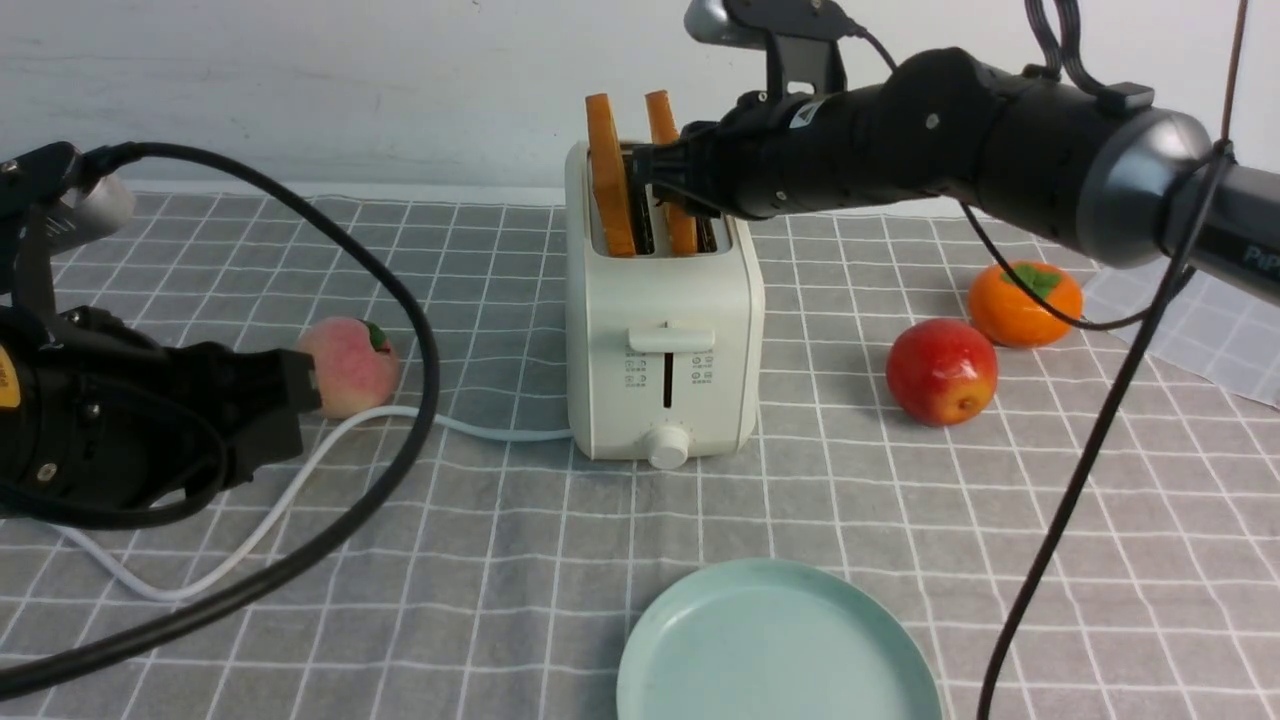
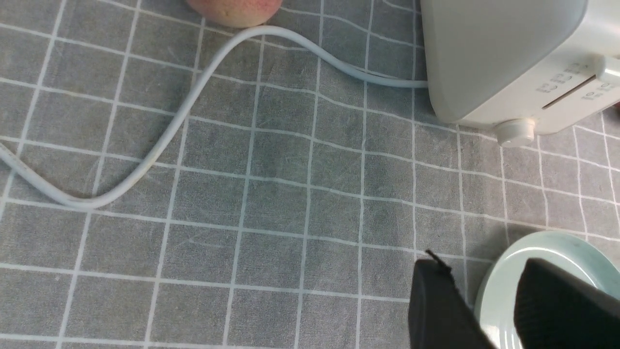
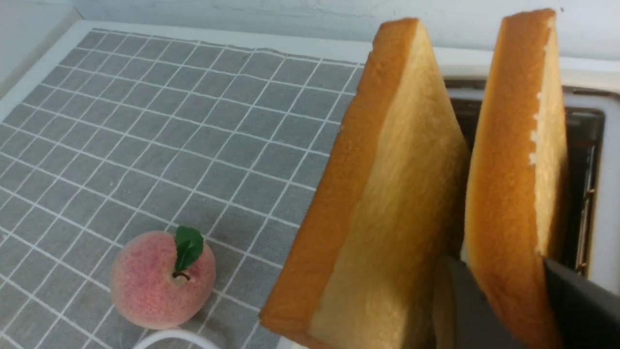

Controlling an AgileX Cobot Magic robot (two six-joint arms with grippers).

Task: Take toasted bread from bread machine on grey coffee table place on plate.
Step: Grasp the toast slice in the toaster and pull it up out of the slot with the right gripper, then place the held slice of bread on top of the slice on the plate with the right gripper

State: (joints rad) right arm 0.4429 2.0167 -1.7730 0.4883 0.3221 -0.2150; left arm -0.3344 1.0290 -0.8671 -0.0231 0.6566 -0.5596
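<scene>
Front: toasted bread (image 1: pixel 610 190) upright in the bread machine (image 1: pixel 662 330) on the table (image 1: pixel 500 560); right tool (image 1: pixel 668 182) at the right-hand slice (image 1: pixel 660 115); plate (image 1: pixel 780 650) near, in front; apple (image 1: pixel 940 372), persimmon (image 1: pixel 1022 303) aside.
Left wrist: left tool (image 2: pixel 494 310) spread, empty, off the bread machine.
Right wrist: fingers (image 3: pixel 460 315) pinch that slice; grasp step; next, a straight lift out of the slot; peach (image 3: pixel 162 281) no obstacle.

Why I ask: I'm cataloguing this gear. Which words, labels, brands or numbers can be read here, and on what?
"PiP": white letters, cut off by the picture's edge, on the black right arm.
Small grey markings beside the lever slot of the cream-white two-slot toaster: too small or blurred to read in both views that show them.
Yellow sticker on the black left arm: nothing legible.
</scene>
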